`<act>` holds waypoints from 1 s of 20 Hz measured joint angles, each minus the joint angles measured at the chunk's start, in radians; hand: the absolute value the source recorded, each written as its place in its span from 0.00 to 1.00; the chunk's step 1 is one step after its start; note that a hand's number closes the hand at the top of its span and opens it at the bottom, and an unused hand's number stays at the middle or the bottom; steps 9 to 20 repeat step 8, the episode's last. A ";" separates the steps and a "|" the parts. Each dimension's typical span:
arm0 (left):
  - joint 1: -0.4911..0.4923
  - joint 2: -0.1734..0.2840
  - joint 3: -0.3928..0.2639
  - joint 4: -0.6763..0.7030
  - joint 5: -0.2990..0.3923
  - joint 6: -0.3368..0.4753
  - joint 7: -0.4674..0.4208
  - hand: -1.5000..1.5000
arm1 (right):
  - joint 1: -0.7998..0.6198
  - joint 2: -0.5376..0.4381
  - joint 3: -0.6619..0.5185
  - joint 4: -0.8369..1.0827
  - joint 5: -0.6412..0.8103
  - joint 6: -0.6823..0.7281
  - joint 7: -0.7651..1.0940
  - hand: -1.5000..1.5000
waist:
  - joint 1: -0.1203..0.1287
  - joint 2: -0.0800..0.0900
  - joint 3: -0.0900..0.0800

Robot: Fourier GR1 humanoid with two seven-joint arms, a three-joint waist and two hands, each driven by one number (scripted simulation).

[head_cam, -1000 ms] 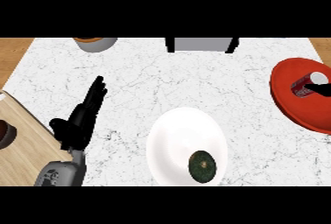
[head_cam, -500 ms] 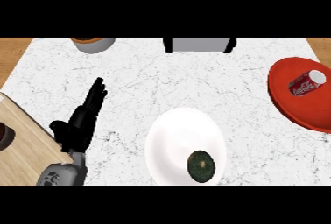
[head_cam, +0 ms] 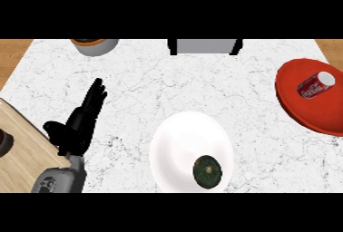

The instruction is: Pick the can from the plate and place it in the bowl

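Observation:
A red can [head_cam: 315,85] lies on its side inside the red bowl [head_cam: 313,117] at the counter's right edge, its pale end pointing to the far right. Near the middle front sits a white plate [head_cam: 179,140] holding a dark green round fruit [head_cam: 208,171]. My left hand [head_cam: 75,127] rests at the left of the counter, open, its fingers straight and pointing away from me, well apart from the plate and the bowl. My right hand does not show.
A grey pot [head_cam: 94,45] stands at the back left and a grey box [head_cam: 204,46] at the back middle. A wooden board [head_cam: 21,152] lies along the left edge with a dark object [head_cam: 3,142] on it.
The can has settled onto its side in the red bowl, and a dark shape beside it a second ago is gone. My left hand has moved slightly to the left.

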 measured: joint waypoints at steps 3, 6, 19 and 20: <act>-0.001 -0.012 -0.007 0.016 -0.017 0.008 -0.020 0.50 | 0.059 -0.003 -0.018 -0.014 -0.037 0.065 -0.031 0.00 | 0.000 0.001 0.000; 0.001 -0.011 -0.003 0.015 -0.019 0.003 -0.020 0.50 | 0.114 -0.008 -0.029 -0.024 -0.060 0.113 -0.063 0.00 | 0.002 0.001 0.000; -0.001 -0.008 0.008 0.026 -0.018 -0.001 -0.031 0.50 | 0.172 -0.001 -0.033 -0.074 -0.079 0.137 -0.061 0.00 | -0.001 0.000 0.000; -0.001 -0.008 0.008 0.026 -0.018 -0.001 -0.031 0.50 | 0.172 -0.001 -0.033 -0.074 -0.079 0.137 -0.061 0.00 | -0.001 0.000 0.000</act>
